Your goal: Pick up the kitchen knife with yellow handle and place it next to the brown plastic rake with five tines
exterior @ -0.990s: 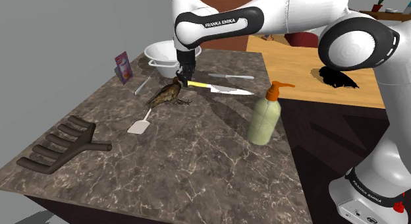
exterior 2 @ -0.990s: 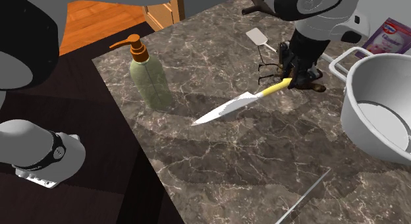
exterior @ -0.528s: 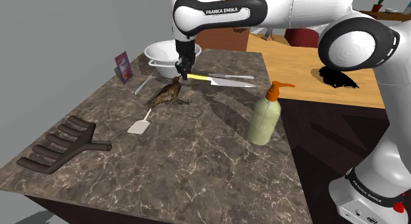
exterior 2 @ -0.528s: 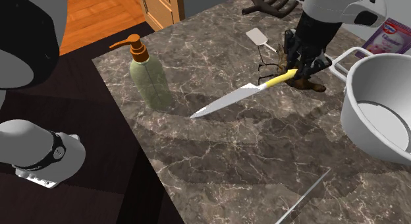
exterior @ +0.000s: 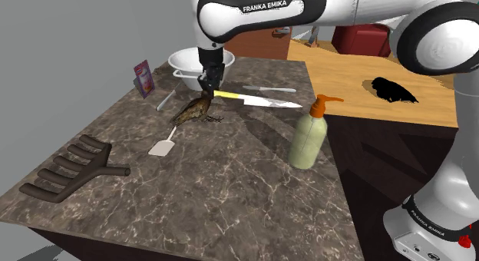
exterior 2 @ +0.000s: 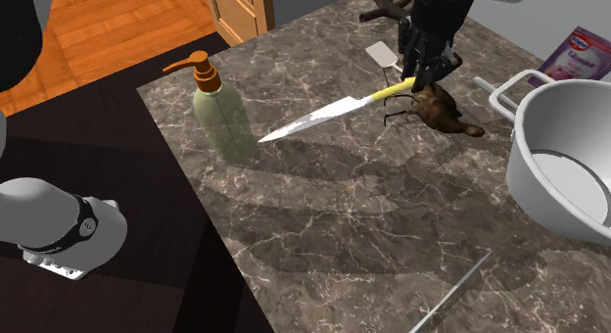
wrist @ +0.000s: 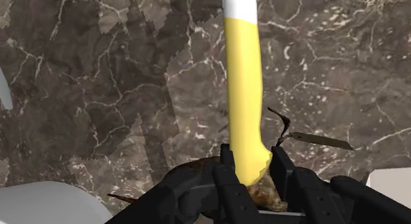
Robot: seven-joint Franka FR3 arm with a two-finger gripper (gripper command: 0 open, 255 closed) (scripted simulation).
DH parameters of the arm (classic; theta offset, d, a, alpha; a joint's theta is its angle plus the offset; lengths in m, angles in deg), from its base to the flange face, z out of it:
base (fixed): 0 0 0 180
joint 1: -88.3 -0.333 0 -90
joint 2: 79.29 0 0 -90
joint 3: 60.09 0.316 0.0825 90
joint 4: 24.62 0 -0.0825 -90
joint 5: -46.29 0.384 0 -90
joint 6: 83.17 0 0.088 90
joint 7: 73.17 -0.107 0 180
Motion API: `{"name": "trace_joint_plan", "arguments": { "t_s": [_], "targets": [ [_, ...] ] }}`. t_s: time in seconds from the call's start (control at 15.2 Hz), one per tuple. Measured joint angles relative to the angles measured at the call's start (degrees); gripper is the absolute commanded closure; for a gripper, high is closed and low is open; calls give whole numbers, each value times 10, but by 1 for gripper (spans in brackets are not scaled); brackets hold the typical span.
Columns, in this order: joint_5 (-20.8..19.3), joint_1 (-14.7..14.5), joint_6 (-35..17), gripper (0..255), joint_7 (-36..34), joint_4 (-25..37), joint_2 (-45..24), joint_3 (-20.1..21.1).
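Raised higher since earlier, the stiff knife was clenched by the hand at its handle's end, where pivoting was judged likely.

I am reaching my arm up and away from the stand, with the forearm lying roughly level and the wrist bending down, so that my gripper is pointing downward. My two black fingers are clasping the butt end of the yellow-handled knife between them. I am holding it in the air, its blade sticking out sideways from my hand.
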Motion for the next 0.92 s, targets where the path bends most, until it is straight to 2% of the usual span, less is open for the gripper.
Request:
{"name": "trace_joint_plan", "arguments": {
  "t_s": [0.2, 0.73, 0.92],
  "targets": [
    [-2, -21, -31, 255, -34, -77, 45, 8],
    [-9, -81, -57, 255, -124, -172, 109, 33],
    [-13, -106, -56, 255, -161, -177, 113, 44]
  ]
}}
